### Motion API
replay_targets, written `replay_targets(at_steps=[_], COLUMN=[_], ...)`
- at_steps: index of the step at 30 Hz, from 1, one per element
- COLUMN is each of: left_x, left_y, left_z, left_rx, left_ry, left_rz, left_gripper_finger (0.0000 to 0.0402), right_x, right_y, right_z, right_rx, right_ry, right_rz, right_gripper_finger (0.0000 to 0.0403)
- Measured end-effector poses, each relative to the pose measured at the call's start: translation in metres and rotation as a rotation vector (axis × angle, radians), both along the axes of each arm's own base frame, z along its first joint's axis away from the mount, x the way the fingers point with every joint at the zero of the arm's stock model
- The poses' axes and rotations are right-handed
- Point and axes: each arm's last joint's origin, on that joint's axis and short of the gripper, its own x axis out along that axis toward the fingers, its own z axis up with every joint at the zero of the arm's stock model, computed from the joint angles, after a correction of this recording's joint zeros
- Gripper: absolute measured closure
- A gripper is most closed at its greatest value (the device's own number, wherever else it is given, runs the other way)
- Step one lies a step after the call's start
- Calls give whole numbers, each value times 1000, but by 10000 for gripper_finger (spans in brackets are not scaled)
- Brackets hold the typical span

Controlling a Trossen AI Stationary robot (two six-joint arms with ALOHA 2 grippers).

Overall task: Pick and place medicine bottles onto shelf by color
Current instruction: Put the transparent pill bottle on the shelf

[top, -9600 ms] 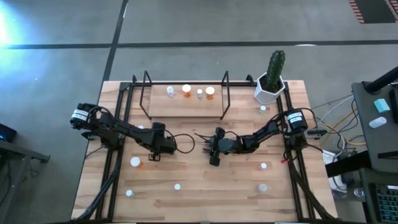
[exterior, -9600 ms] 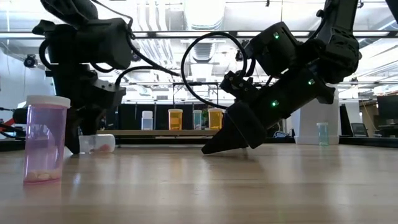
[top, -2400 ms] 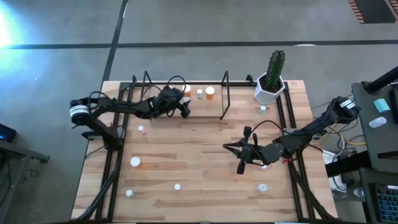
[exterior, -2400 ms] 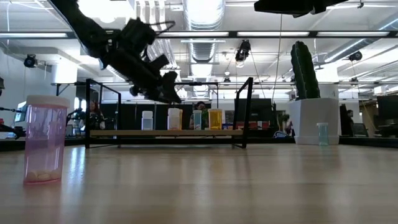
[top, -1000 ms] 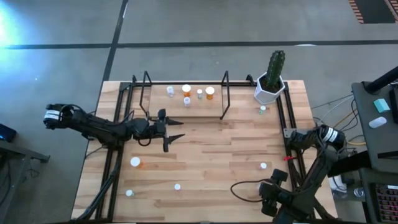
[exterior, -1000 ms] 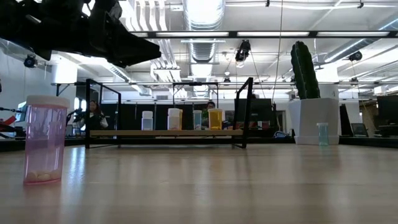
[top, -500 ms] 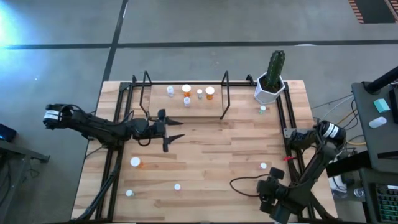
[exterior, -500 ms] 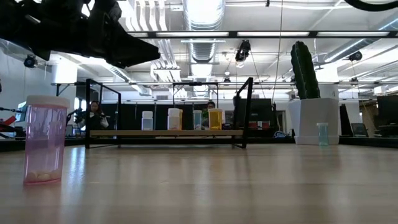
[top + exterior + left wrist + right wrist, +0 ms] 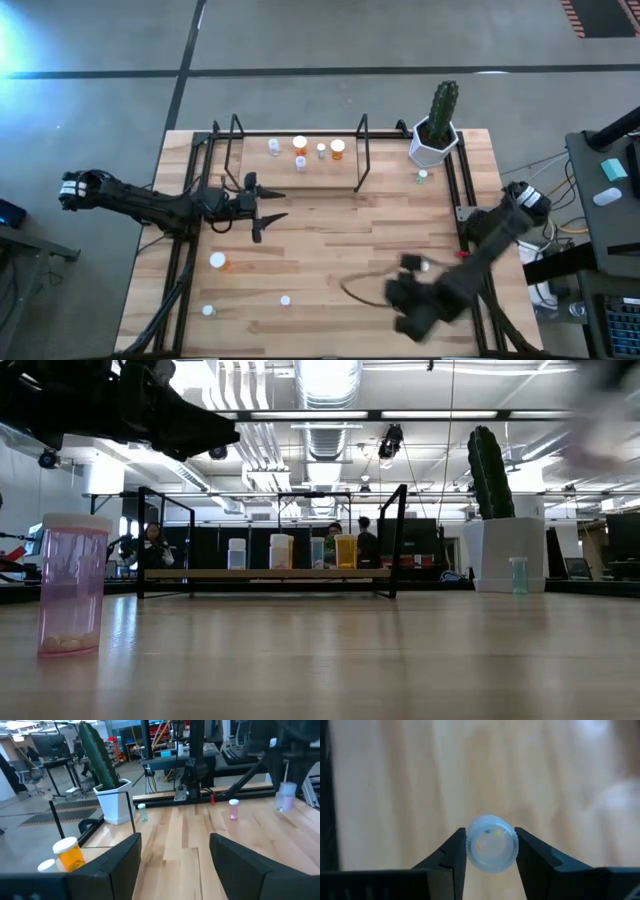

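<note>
My right gripper (image 9: 408, 306) hovers over the table's near right part, blurred in the high view, and is shut on a small medicine bottle (image 9: 490, 849) held upside down, its clear base up. My left gripper (image 9: 268, 215) stands open in front of the shelf (image 9: 300, 172), holding nothing; its two fingers show apart in the left wrist view (image 9: 172, 857). Several bottles stand on the shelf board, among them orange ones (image 9: 299, 145) (image 9: 338, 148). A pink bottle (image 9: 72, 582) stands on its base near the low camera. My right gripper pinches the bottle between its two fingers, one on each side of the base end (image 9: 513, 845). The fingers come from above, slanting down, and the wrist view looks onto the bottle's clear base. The wood behind the bottle is blurred; its lower end is hidden.
Loose bottles stand on the table at the near left (image 9: 217, 261) (image 9: 208, 310), near the front middle (image 9: 285, 299), at the right (image 9: 424, 265) and by the cactus pot (image 9: 434, 140) at the far right (image 9: 422, 176). Black rails run along both table sides.
My right gripper has shut on the bottle at the near right corner and swung up and toward the table's middle with it, turning as it went. My left gripper has drawn back a little toward the table's left edge, still open.
</note>
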Motion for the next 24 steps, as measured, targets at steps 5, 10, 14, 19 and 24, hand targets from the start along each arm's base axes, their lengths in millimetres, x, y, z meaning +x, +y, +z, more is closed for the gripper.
replay_targets(at_steps=[5, 10, 14, 19, 24], left_x=[-8, -11, -12, -11, -11], left_y=[0, 1, 1, 1, 1], left_z=[-4, 0, 1, 0, 0], left_rx=[0, 23, 24, 25, 24], left_ry=[-10, -34, -39, -30, -31], left_rz=[1, 3, 4, 4, 4], left_gripper_finger=[183, 183, 183, 183, 183], right_x=[71, 123, 151, 173, 184], right_y=[-78, -175, -237, -289, -320], right_z=[44, 71, 64, 49, 33], right_rx=[-62, -46, -21, -22, -6], right_ry=[-71, -133, -99, -11, 77], right_rz=[-1, -86, -100, -132, -142], right_gripper_finger=[280, 280, 280, 280, 280])
